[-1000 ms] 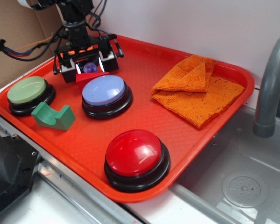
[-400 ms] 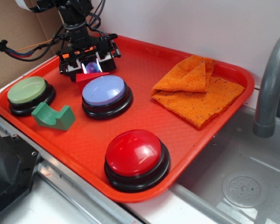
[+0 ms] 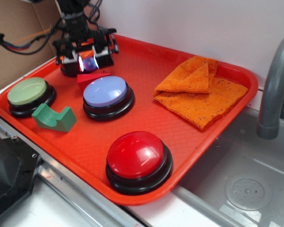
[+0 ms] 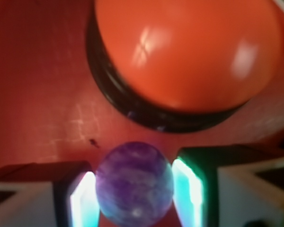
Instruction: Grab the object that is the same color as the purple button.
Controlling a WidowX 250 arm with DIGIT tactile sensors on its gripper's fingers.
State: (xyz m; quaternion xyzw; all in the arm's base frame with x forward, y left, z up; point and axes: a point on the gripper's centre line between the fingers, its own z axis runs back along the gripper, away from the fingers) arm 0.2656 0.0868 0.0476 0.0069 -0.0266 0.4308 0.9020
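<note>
The tool (image 3: 87, 61) is clamped on the purple ball (image 4: 134, 183), its two pads pressing either flank, at the tray's (image 3: 146, 61) far left corner, about 11 o'clock from the purple button (image 3: 105, 91). The grab looks made; what remains is a steady lift clear of the orange button (image 4: 187, 52) beneath.

A red tray (image 3: 180, 142) carries 4 visible buttons: green (image 3: 27, 92), lavender (image 3: 105, 92), red (image 3: 136, 156), orange; plus a green block (image 3: 54, 118), red wedge (image 3: 92, 78), and orange cloth (image 3: 201, 90).
</note>
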